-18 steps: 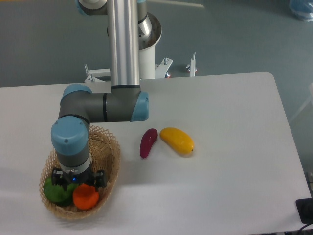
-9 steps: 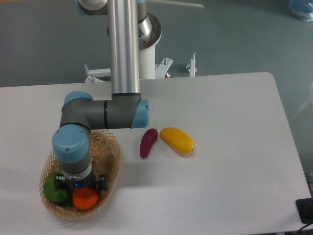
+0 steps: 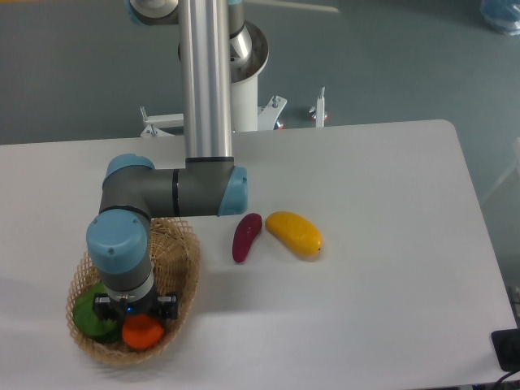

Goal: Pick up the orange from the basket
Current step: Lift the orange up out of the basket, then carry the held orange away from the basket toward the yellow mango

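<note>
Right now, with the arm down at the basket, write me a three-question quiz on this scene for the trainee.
1. True or false: the orange lies inside the basket.
2. Which fruit shares the basket with the orange? A) the yellow fruit B) the purple fruit C) the green fruit
3. Fill in: the hand hangs directly over the ______.

Key
1. True.
2. C. The yellow and purple fruits lie on the table, right of the basket.
3. Orange. The fingers are visible below the wrist and still open, so the orange is not yet grasped.
</note>
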`<state>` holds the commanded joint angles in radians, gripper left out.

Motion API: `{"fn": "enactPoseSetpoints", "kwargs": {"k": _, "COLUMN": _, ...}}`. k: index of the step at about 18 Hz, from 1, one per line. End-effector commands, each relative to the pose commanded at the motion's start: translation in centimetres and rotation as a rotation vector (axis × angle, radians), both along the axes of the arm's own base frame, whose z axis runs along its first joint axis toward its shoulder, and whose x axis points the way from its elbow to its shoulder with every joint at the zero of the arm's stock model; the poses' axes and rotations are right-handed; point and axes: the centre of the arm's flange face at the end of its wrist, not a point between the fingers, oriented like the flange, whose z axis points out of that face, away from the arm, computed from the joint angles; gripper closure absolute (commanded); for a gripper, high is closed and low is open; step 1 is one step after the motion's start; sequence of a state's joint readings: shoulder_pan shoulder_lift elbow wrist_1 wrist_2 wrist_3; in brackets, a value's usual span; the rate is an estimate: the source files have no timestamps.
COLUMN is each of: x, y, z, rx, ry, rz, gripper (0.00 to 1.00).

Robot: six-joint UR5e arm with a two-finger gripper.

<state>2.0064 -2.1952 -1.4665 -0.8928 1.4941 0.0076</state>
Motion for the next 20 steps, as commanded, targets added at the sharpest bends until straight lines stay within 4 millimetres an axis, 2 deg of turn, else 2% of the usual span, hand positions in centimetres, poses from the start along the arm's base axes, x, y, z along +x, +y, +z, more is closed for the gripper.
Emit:
{"fn": "enactPoseSetpoints", "kwargs": {"k": 4, "x": -0.2, "y": -0.8, "z": 4.5, "rx": 0.087, "ry": -0.035, "rz": -0.015, "gripper": 0.3}}
{"fn": "enactPoseSetpoints", "kwargs": {"k": 6, "x": -2.0, "y": -1.6, "z": 5.7, "rx": 0.101, "ry": -0.025, "rz": 0.008, "gripper": 0.29}}
{"fn": "enactPoseSetpoints", "kwargs": {"k": 7, "x": -3.5, "y": -2.3, "z": 6.4, "rx": 0.105, "ry": -0.017, "rz": 0.033, "gripper": 0.29}}
{"fn": "enactPoseSetpoints", "kwargs": {"k": 9, "x": -4.1, "y": -3.4, "z": 6.8, "rx": 0.094, "ry": 0.006, "rz": 0.03, "gripper": 0.29}}
{"fn": "enactPoseSetpoints", "kwargs": {"k": 12, "x": -7.2, "y": -6.5, "z": 7.7, "rx": 0.065, "ry": 0.072, "rz": 0.004, "gripper": 0.29}}
{"fn": "enactPoseSetpoints", "kwargs": {"k": 14, "x": -10.6, "y": -9.2, "z": 8.4, "rx": 0.055, "ry": 0.104, "rz": -0.04, "gripper": 0.29}}
{"fn": "enactPoseSetpoints", "kwargs": {"k": 15, "x": -12.3, "y": -10.8, "z": 7.9, "rx": 0.034, "ry": 0.114, "rz": -0.067, "gripper": 0.29}}
{"fn": "enactPoseSetpoints", "kwargs": {"k": 17, "x": -14.2, "y": -13.1, "z": 7.1, "rx": 0.006, "ry": 0.126, "rz": -0.135, "gripper": 0.29}}
{"fn": "enactPoseSetpoints", "kwargs": {"k": 19, "x": -17.3, "y": -15.6, "z": 8.0, "rx": -0.01, "ry": 0.166, "rz": -0.19, "gripper": 0.29}}
{"fn": "enactPoseSetpoints", "kwargs": {"k": 20, "x": -18.0, "y": -15.9, "z": 7.9, "rx": -0.008, "ry": 0.172, "rz": -0.199, "gripper": 0.28}}
